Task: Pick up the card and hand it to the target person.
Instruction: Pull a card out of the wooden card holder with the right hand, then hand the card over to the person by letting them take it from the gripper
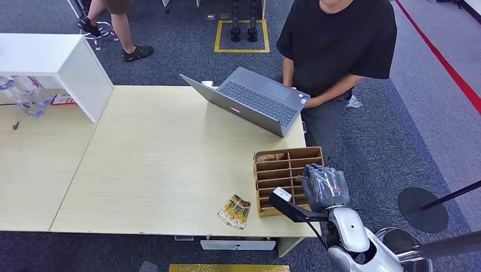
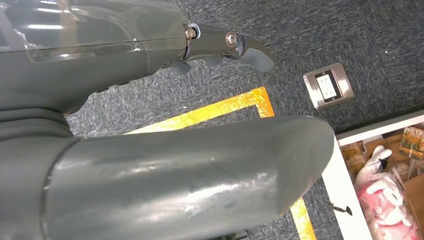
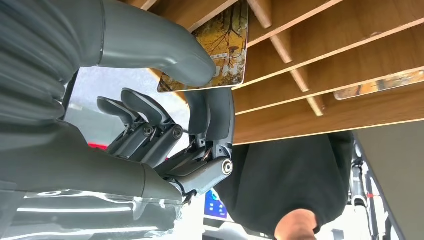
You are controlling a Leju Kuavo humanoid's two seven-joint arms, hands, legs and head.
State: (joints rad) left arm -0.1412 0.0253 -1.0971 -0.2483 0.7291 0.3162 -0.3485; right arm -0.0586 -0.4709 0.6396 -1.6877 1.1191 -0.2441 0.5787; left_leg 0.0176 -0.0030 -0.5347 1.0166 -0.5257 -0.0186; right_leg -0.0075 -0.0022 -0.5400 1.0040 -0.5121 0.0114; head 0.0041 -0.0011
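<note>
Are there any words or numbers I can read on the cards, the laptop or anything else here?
Nothing can be read for sure.
Cards on the table: there is lettering along one edge, too small and tilted to read.
Card pinched by the right hand: pale marks at its edge, partly hidden by the thumb, unreadable.
Laptop: a small sticker, too tiny to read.
Red-and-white label by the bottles: blurred.

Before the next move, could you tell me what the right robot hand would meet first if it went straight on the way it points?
Judging from both views, the right robot hand, pinching a card, points into the wooden slotted organizer; it would probably meet the slot dividers first, though depth is unclear.
</note>
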